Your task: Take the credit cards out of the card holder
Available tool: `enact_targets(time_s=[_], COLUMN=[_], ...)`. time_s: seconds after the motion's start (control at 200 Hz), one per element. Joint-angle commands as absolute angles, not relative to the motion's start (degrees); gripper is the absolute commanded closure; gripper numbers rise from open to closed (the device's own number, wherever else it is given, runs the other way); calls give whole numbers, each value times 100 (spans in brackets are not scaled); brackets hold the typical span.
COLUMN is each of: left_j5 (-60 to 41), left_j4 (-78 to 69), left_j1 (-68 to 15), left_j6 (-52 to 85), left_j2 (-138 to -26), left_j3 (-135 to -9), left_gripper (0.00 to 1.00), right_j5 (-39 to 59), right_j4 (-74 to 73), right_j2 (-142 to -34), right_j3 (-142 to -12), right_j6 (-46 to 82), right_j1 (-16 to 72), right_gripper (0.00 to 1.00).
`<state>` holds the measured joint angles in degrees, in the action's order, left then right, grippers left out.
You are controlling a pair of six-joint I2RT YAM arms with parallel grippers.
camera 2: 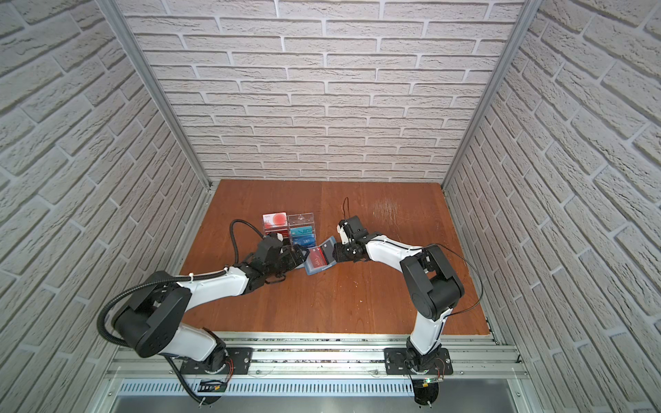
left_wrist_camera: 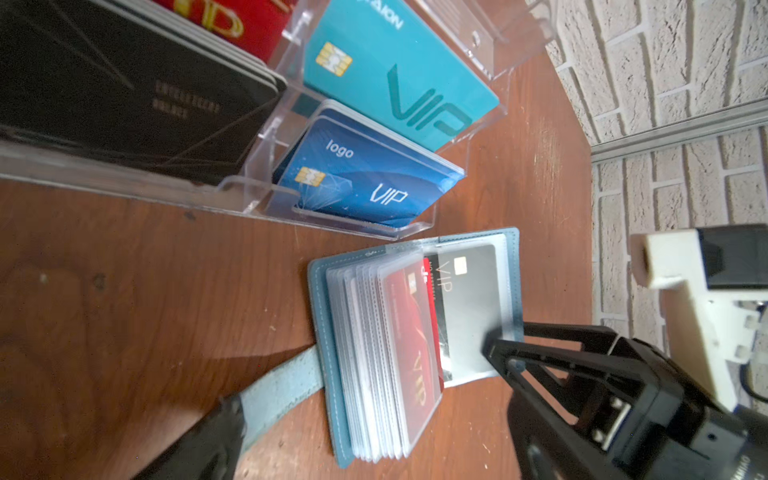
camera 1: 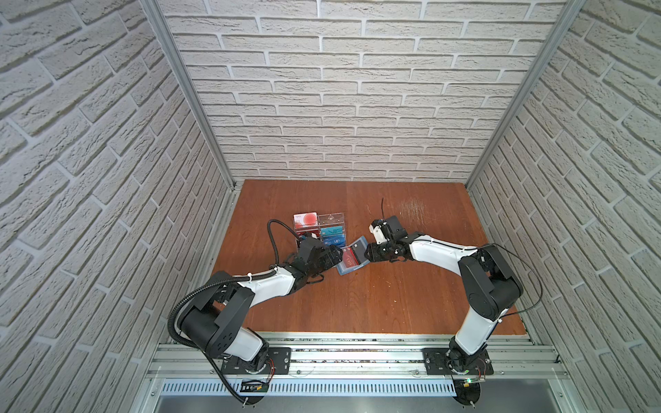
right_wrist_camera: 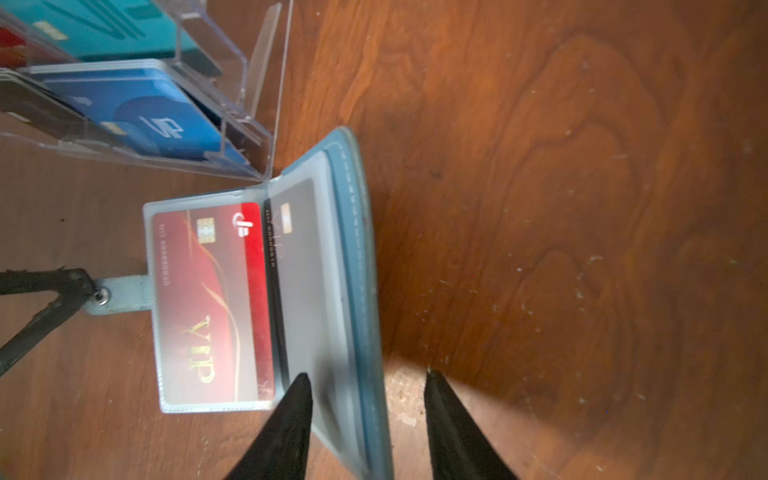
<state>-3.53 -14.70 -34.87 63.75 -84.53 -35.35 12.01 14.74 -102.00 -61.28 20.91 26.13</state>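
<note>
The slate-blue card holder (camera 1: 352, 260) (camera 2: 319, 260) lies open like a book on the wooden table between my two grippers. Its clear sleeves fan out, and the top one holds a red credit card (right_wrist_camera: 208, 299) (left_wrist_camera: 409, 328). A dark grey card (left_wrist_camera: 469, 299) sits in the sleeve against the raised cover (right_wrist_camera: 357, 249). My right gripper (right_wrist_camera: 365, 386) (camera 1: 366, 255) is closing, its fingers astride that cover and sleeve with a gap on the outer side. My left gripper (left_wrist_camera: 374, 449) (camera 1: 332, 262) is open wide, with one fingertip (right_wrist_camera: 62, 286) on the snap strap (left_wrist_camera: 282, 382).
A clear acrylic rack (camera 1: 331, 218) (left_wrist_camera: 361, 226) with teal, blue, black and red cards stands just behind the card holder and beside my left gripper. A white card with a red circle (camera 1: 305, 220) leans at its back. Brick-patterned walls enclose the table.
</note>
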Motion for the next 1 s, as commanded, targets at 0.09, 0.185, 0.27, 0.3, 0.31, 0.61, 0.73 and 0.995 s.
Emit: enact_targets(time_s=[0.09,0.185,0.27,0.3,0.31,0.61,0.73,0.995], left_j5=[54,257,520,673,724,1701,1705,53], left_j4=[-846,-510,-257,-123,-77,545,753,-588], left_j1=[-3628,-3680,-3734,-3752,-3755,-3682,-3394,-2549], left_j6=[5775,5440,5116,5041,5022,4410,4757,5031], left_j2=[-8199,-8183,-8124,-8095,-8088,-7785,-7655,-7031], left_j3=[-3953,-4145,-4232,-4258,-4268,-4447,-4411,-3491], left_gripper=[2,2,2,2,2,2,2,2], right_j5=[1919,2039,2113,2148,2163,2391,2411,2579], right_j4=[931,801,709,680,671,418,370,196], right_j2=[-10205,-10111,-10047,-10037,-10033,-9993,-9960,-9814], right_j3=[-6067,-6003,-5948,-5938,-5927,-5861,-5848,-5819], right_j6=[2181,2188,2188,2188,2188,2165,2107,1897], right_j1=[2627,2628,2622,2623,2627,2702,2757,2983], right_gripper=[65,68,71,72,73,80,82,83])
